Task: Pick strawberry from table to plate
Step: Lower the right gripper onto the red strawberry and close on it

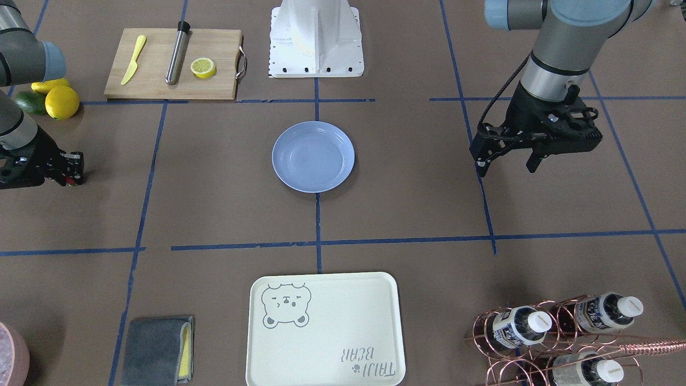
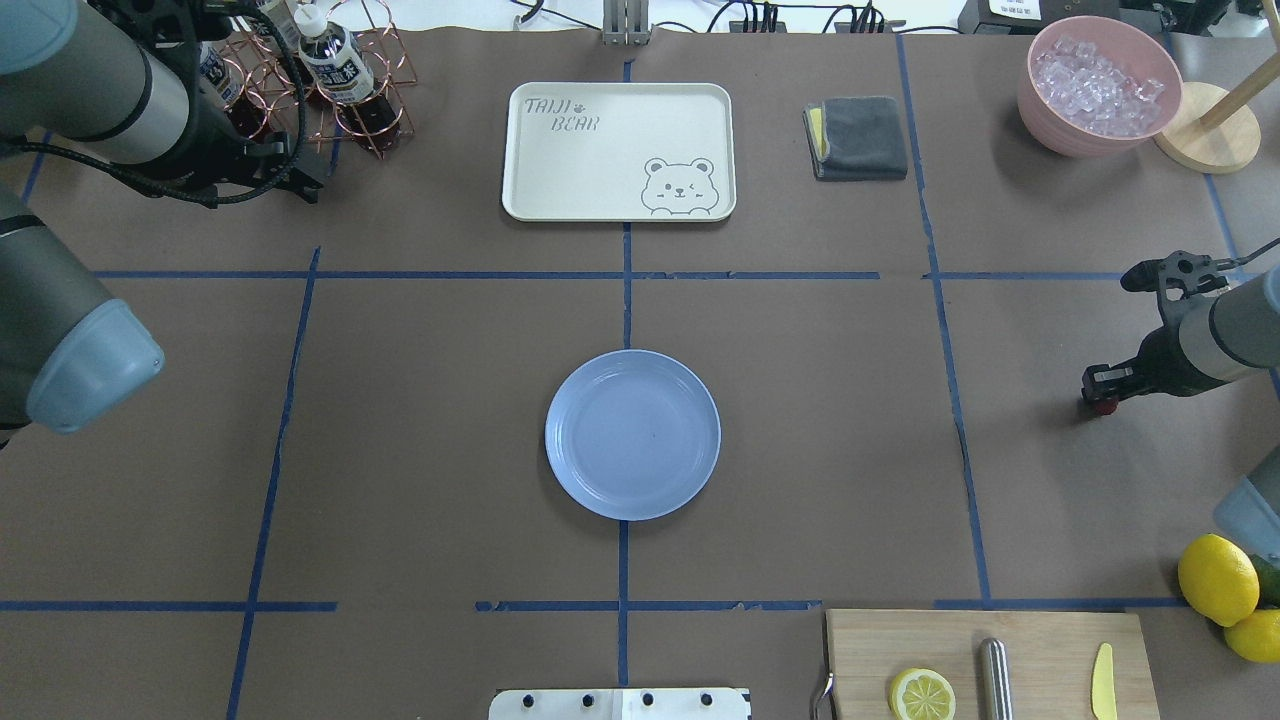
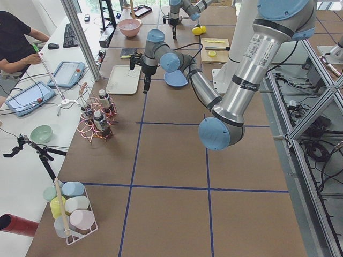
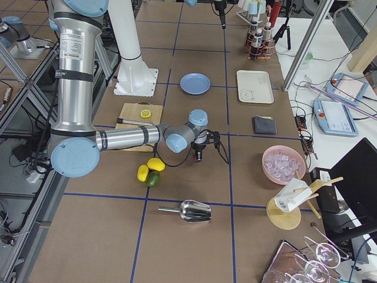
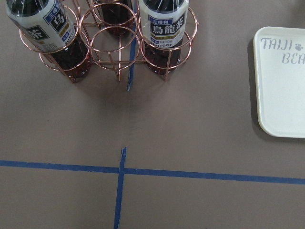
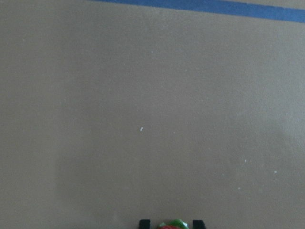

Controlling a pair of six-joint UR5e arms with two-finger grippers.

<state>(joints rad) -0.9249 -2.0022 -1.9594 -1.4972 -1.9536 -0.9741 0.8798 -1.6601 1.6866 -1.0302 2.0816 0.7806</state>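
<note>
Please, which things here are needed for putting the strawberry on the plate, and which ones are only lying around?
Needed: strawberry, between the tips of the right end effector; blue plate; table.

Lying about: bear tray, cutting board, lemon half, whole lemons, grey cloth, ice bowl, bottle rack.

The strawberry [image 6: 172,224] is cut off by the right wrist view's bottom edge: only a red-and-green sliver shows between two fingertips [image 6: 144,223]. Contact cannot be determined. In the front view the right gripper [image 1: 75,169] is partly cut off by the side edge.
</note>
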